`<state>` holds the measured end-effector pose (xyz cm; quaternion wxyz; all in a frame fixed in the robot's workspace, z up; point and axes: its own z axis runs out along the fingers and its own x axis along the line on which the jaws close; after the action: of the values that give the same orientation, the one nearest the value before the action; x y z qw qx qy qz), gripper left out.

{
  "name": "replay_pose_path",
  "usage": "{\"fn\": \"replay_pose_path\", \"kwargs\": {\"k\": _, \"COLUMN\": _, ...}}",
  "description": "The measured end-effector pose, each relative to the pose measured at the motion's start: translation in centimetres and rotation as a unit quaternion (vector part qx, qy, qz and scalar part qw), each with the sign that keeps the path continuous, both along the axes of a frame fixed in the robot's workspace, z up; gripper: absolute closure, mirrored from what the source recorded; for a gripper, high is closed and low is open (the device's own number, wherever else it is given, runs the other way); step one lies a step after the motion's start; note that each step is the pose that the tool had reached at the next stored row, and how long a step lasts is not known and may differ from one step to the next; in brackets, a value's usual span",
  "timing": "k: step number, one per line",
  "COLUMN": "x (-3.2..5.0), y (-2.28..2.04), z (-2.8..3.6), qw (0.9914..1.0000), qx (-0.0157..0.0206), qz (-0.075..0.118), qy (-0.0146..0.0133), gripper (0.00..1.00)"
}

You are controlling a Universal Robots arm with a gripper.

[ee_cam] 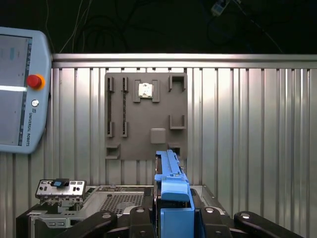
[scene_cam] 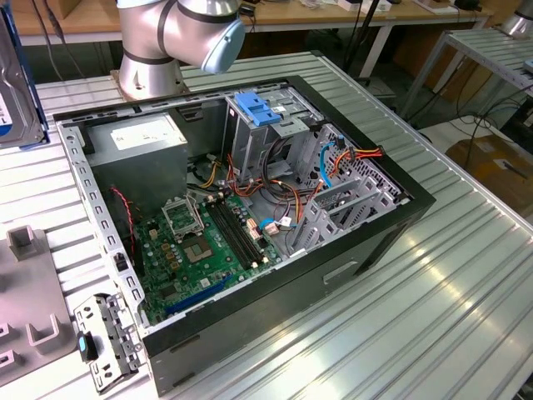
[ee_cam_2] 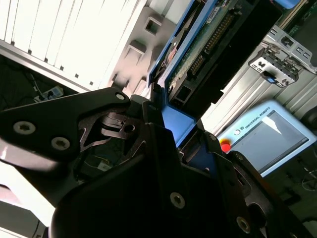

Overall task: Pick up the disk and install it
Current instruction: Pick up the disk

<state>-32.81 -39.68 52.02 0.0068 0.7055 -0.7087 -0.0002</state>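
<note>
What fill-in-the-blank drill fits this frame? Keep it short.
1. The tool is shut on the disk, clamping its ___ side rails.
2. In the exterior view, the motherboard inside the open computer case is ___.
3. In the first wrist view, the teach pendant carries a round ___ stop button.

Missing words: blue; green; red.
</note>
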Motion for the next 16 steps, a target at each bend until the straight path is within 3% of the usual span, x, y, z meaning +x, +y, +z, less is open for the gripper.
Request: {"fn": "replay_pose_path", "kwargs": {"k": 16, "x": 2.3, "y": 0.0, "z": 0.0, "qw": 1.0, "qx": 0.0, "qz": 0.0, "qy": 0.0, "gripper": 0.63}}
